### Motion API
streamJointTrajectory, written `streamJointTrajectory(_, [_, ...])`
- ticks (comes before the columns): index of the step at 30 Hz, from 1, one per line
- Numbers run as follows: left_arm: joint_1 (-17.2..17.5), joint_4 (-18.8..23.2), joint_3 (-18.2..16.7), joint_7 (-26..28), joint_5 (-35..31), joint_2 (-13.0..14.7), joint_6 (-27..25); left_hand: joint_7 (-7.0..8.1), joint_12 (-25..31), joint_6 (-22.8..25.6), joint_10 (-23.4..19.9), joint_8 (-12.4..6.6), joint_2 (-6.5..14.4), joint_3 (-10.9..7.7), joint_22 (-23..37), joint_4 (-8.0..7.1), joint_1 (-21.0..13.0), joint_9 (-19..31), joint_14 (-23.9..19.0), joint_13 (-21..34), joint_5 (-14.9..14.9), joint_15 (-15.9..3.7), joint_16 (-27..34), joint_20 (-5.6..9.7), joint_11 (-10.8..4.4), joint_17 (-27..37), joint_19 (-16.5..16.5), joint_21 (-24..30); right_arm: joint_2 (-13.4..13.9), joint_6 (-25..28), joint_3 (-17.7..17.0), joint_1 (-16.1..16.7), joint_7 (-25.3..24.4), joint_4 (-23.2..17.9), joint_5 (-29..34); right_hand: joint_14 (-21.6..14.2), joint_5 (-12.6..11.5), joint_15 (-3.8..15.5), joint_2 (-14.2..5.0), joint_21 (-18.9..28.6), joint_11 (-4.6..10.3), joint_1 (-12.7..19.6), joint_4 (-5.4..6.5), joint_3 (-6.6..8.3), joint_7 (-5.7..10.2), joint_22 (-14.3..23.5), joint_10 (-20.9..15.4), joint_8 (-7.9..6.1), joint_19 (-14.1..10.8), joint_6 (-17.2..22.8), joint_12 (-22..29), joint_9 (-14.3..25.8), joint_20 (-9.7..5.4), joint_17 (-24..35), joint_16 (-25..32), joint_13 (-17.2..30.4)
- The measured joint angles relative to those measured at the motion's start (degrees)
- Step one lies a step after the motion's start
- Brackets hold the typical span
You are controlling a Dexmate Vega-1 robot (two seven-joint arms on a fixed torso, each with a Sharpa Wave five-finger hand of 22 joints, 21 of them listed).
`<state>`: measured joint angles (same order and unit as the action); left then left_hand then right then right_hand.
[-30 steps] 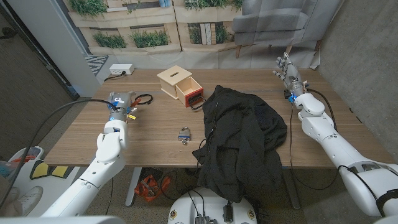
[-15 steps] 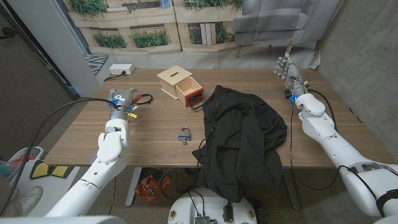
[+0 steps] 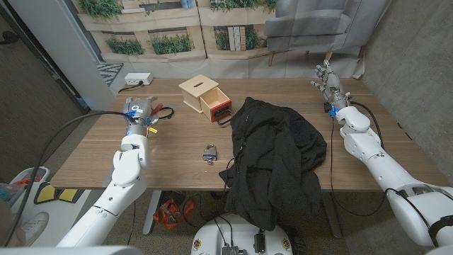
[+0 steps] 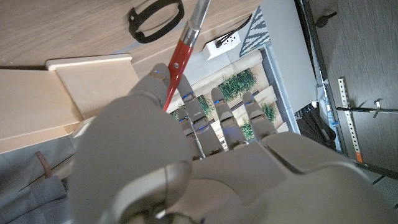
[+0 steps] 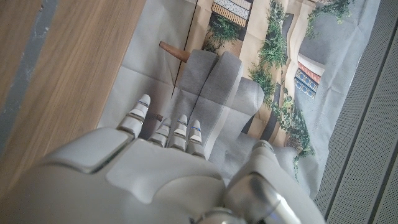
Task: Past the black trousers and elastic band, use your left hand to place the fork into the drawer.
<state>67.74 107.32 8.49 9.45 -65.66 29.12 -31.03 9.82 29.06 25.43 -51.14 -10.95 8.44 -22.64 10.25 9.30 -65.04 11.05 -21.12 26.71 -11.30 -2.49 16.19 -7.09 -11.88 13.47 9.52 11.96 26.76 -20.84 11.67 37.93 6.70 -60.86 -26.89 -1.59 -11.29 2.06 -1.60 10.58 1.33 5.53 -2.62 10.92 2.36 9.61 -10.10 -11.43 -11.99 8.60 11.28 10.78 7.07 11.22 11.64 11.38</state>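
My left hand [image 3: 139,110] hovers over the table's left side and pinches a fork [image 4: 181,51] by its red handle, the metal shaft pointing away from the palm [image 4: 186,162]. A black elastic band [image 3: 164,112] lies just right of that hand; it is the black elastic band [image 4: 155,12] beyond the fork in the left wrist view. The light wooden box [image 3: 196,90] stands at the middle back with its red-fronted drawer [image 3: 216,105] pulled open. Black trousers [image 3: 272,156] sprawl over the right half. My right hand [image 3: 327,78] stands open at the far right, holding nothing.
A padlock [image 3: 209,153] lies near the front middle, left of the trousers. A white power strip [image 3: 137,80] sits at the back left. A dark cable runs along the table by the left arm. The trousers hang over the front edge.
My left hand has risen slightly and shifted toward the back of the table with the fork. The right hand has not moved.
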Motion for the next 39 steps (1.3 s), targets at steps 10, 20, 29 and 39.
streamJointTrajectory(10, [-0.2,0.6,-0.3,1.3,0.0,-1.3,0.3,0.00,0.0,0.0,0.0,0.00,0.0,0.06,0.0,-0.05,0.0,0.0,-0.2,0.0,0.0,0.20,0.0,-0.18,0.00,0.0,0.2,0.0,0.0,0.2,0.2,-0.2,0.1,0.1,0.1,0.0,0.0,0.00,-0.30,-0.2,0.00,-0.3,0.01,0.00,0.00,0.0,0.0,0.00,0.3,0.0,0.0,0.0,-0.31,0.0,0.0,0.0])
streamJointTrajectory(20, [-0.8,0.9,-0.5,3.1,0.2,-2.5,1.0,0.00,0.0,0.0,0.0,0.00,0.1,0.06,0.0,-0.05,-0.1,0.0,-0.4,0.0,0.0,-0.01,0.0,-0.34,-0.01,0.0,0.3,0.0,0.0,0.3,0.2,0.0,0.1,-0.4,0.1,0.0,0.0,0.00,-0.30,-0.2,0.00,-0.3,0.01,0.00,0.00,0.0,0.0,-0.01,0.9,0.0,0.0,0.0,-0.30,0.0,0.0,0.0])
streamJointTrajectory(29, [-1.8,0.5,-0.4,5.4,0.9,-3.9,1.7,0.00,0.2,0.0,0.0,0.00,0.1,0.06,0.0,-0.05,-0.1,0.0,-0.8,0.2,-0.2,-0.06,0.4,-0.38,-0.01,0.3,0.4,0.0,0.2,0.2,0.0,0.5,0.1,-1.1,0.1,0.0,0.0,0.00,-0.30,-0.2,0.00,-0.3,0.01,0.00,0.00,0.0,0.0,-0.03,1.3,0.0,0.0,0.0,-1.14,0.0,0.0,0.0])
streamJointTrajectory(39, [-2.8,-0.4,0.3,7.7,1.0,-4.7,2.6,0.00,0.4,0.0,0.0,0.00,0.2,0.06,0.0,-0.05,-0.2,0.0,-1.3,0.3,-0.2,0.01,0.4,-0.38,-0.01,0.3,0.4,0.0,0.5,-0.1,-0.3,1.1,-0.2,-1.8,-0.1,-0.4,0.0,-0.02,-0.30,-0.2,0.00,-0.3,0.01,0.00,0.00,0.0,0.0,-0.03,1.3,0.0,0.0,0.0,-1.14,0.0,0.0,0.0])
